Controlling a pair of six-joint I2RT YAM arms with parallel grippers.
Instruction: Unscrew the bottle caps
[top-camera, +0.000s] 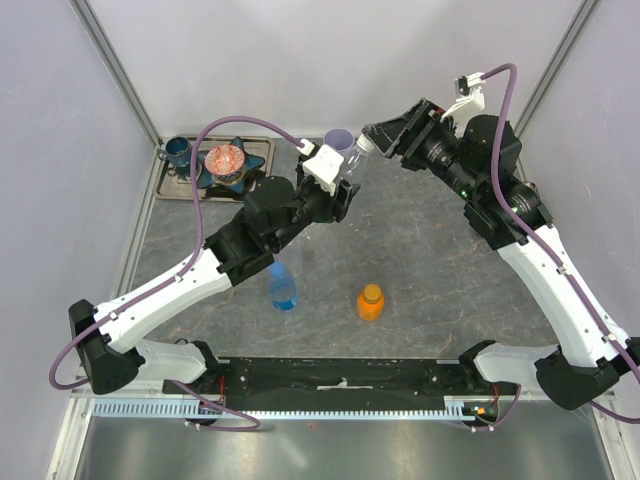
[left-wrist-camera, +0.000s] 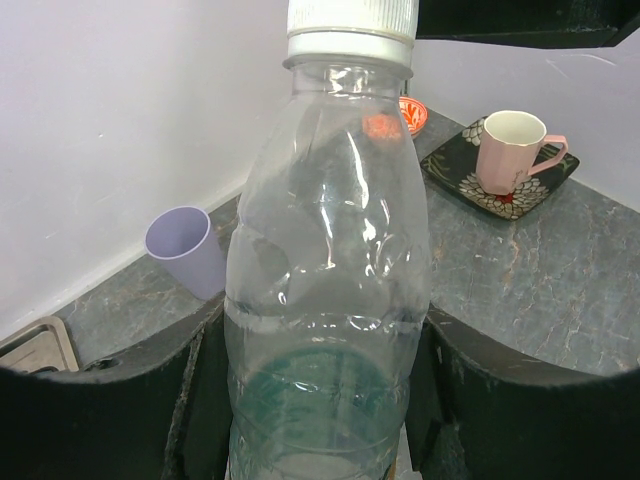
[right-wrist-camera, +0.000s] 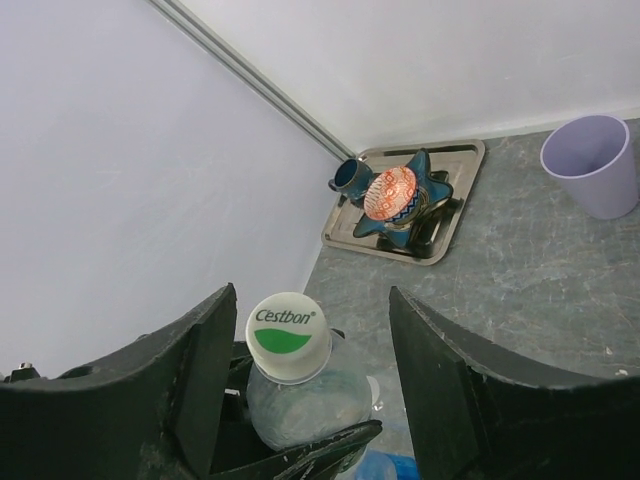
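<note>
- The grey stone-patterned table (top-camera: 430, 240) filled the middle of the overhead view, with both arms meeting above its upper centre.
- The left gripper (left-wrist-camera: 325, 420) was pressed together on the lower body of the clear bottle (left-wrist-camera: 330, 260), one finger on each side. In the overhead view the bottle leaned toward the upper right, and it looked to be held off the table.
- The right gripper (right-wrist-camera: 310, 330) stood spread, with a finger on either side of the bottle's top and a clear gap on both sides, gripping nothing.
- The blue bottle (top-camera: 284, 287) and the orange bottle (top-camera: 371, 301) stood upright at lower centre, apparently capped and well apart from both grippers.
- The lilac cup (top-camera: 338, 140) sat at upper centre, just beside the held bottle's neck.
- The white cap (right-wrist-camera: 288, 335), printed with a green Cestbon mark, was still seated on the held bottle, between the right fingers but nearer the left-hand one in the right wrist view.
- The step in hand was judged to be taking hold of this cap. To do it well:
  - the cap should first be centred between the fingers;
  - the pads should then meet its ribbed side squarely, not the neck ring below;
  - the twist should run about the bottle's own axis while the left grip stays firm;
  - the thin wall would probably dent and slip under a hard squeeze.
</note>
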